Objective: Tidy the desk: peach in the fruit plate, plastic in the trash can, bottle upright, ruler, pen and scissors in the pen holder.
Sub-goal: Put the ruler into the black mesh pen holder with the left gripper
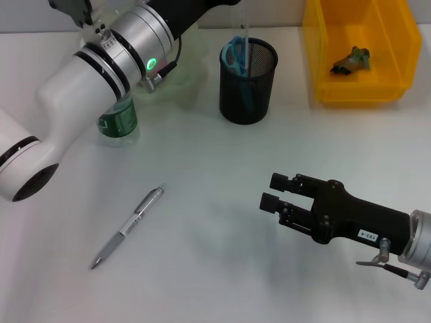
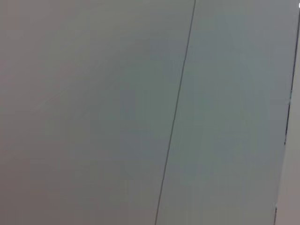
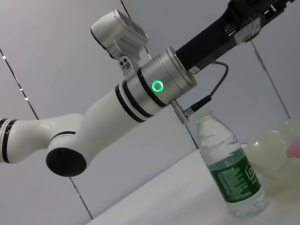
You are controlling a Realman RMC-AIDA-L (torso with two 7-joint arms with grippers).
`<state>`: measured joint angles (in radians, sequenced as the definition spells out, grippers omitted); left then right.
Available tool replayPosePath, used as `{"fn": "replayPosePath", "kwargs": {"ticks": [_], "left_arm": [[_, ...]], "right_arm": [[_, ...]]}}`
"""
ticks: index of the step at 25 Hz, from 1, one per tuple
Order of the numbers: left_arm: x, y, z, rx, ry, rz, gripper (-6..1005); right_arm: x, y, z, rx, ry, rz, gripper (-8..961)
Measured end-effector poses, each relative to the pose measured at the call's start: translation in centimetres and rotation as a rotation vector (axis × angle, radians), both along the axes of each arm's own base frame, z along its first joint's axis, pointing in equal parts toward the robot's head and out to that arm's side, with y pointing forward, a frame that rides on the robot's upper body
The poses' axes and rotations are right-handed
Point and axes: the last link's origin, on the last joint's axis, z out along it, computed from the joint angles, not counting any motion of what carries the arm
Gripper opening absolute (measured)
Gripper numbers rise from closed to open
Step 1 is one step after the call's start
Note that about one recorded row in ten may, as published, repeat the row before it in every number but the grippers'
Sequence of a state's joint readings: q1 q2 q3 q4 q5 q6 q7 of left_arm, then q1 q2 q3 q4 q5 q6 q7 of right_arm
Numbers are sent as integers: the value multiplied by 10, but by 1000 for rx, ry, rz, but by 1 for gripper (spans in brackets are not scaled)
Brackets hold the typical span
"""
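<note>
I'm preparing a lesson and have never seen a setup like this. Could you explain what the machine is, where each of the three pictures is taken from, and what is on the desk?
It is a robot with two arms. The head view looks down at the white desk from a camera on its head. The right hand, black with open fingers, hovers low over the desk and holds nothing. The white left arm reaches to the back; its hand is out of view.

On the desk lie a silver pen, an upright bottle with a green label, a black mesh pen holder with blue-handled scissors in it, and a yellow trash can with a crumpled scrap inside.

The right wrist view looks sideways at the left arm and the bottle. The left wrist view shows only a plain grey surface.
</note>
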<state>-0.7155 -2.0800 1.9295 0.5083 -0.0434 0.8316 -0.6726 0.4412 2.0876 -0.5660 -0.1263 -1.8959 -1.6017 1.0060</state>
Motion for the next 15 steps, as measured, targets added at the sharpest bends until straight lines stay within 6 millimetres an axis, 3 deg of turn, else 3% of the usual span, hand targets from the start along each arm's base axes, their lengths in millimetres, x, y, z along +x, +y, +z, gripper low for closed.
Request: {"fn": "replayPosePath", "kwargs": {"ticks": [15], "left_arm": [[3,-1,-2,-7,-10,-2,396]], "right_arm": [[-3,4,-1,-2,-1,6,530]]}}
